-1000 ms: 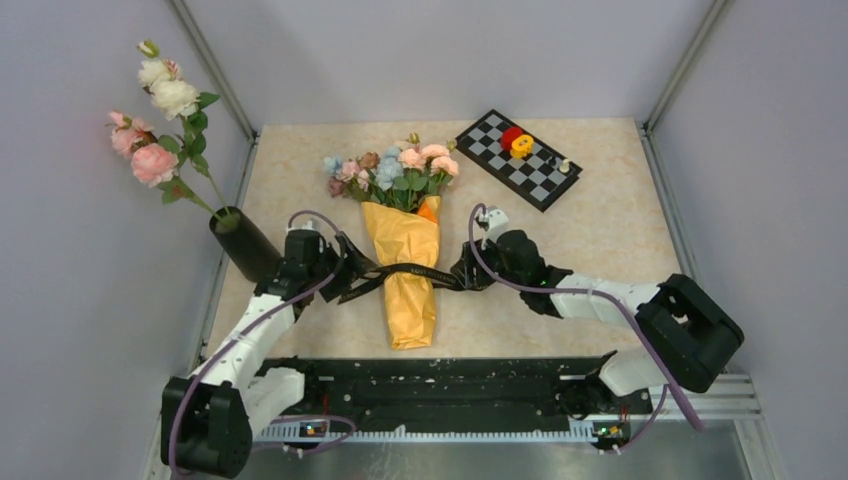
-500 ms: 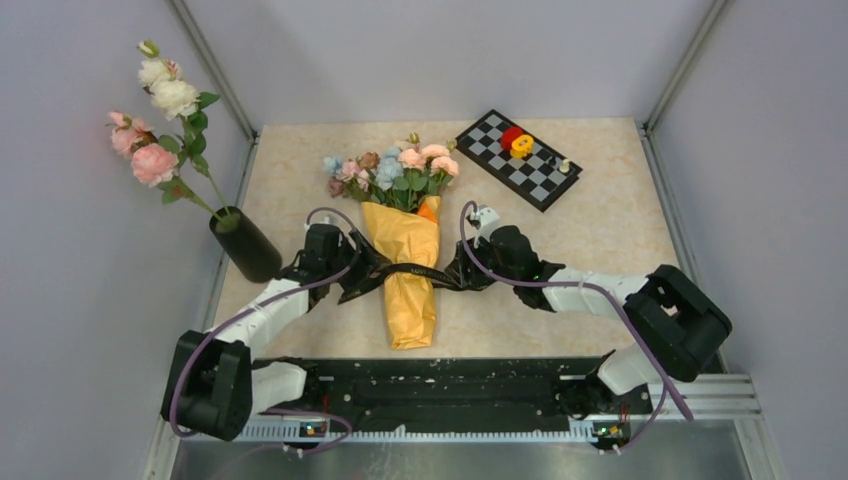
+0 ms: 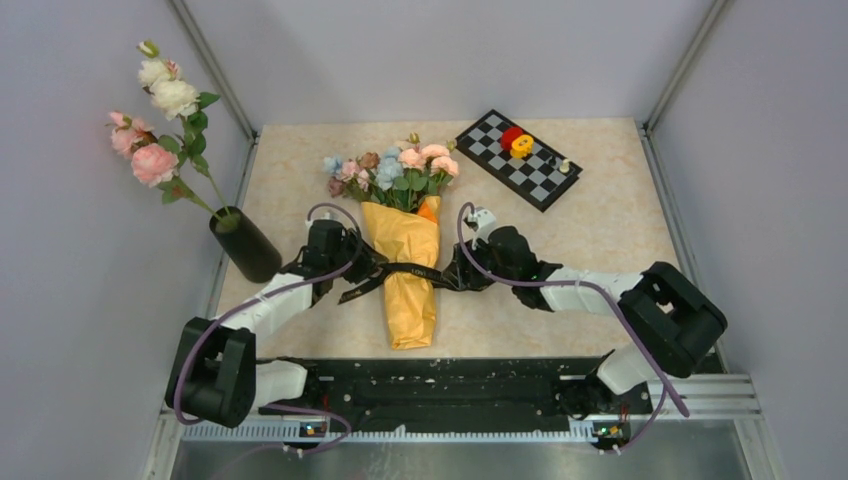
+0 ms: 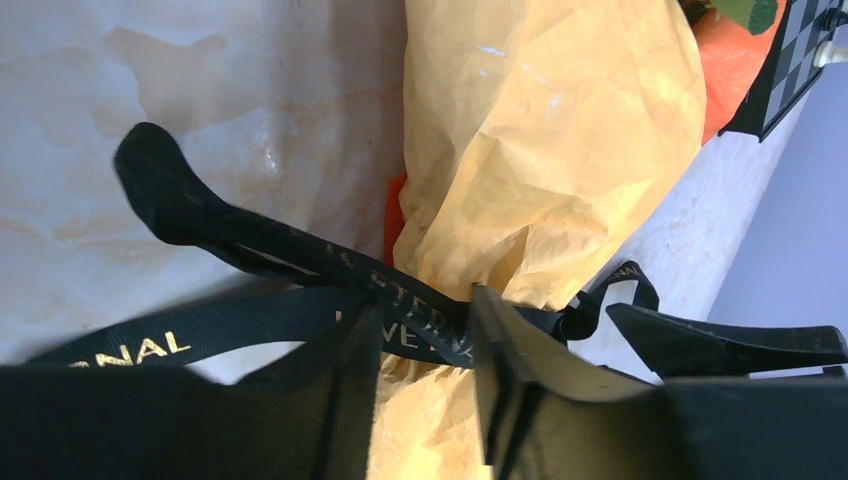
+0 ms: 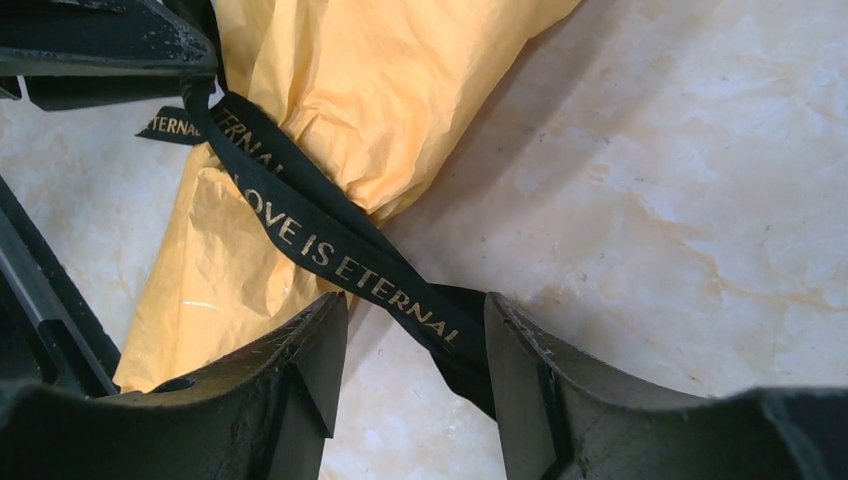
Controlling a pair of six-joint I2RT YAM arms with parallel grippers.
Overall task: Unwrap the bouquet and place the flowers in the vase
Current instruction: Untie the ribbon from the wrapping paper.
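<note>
The bouquet lies flat mid-table, its orange-yellow paper (image 3: pixel 408 290) pointing toward me and the small pastel flowers (image 3: pixel 392 168) at the far end. A black ribbon (image 3: pixel 405 270) with gold lettering is tied round the paper. My left gripper (image 3: pixel 366 268) is at the ribbon's left side, jaws partly narrowed with the ribbon (image 4: pixel 415 318) crossing between the fingertips and a gap still showing. My right gripper (image 3: pixel 452 272) is open at the right side, and a ribbon tail (image 5: pixel 400 295) runs between its fingers. The black vase (image 3: pixel 246 247) stands at the left.
Long-stemmed pink and white roses (image 3: pixel 157 110) stand in the vase, leaning over the left wall. A chessboard (image 3: pixel 515 160) with red and yellow pieces lies at the back right. Both forearms lie low over the table on either side of the bouquet.
My left gripper has moved right up to the bouquet and its jaws have narrowed around the ribbon. The right gripper has shifted slightly left and stays open.
</note>
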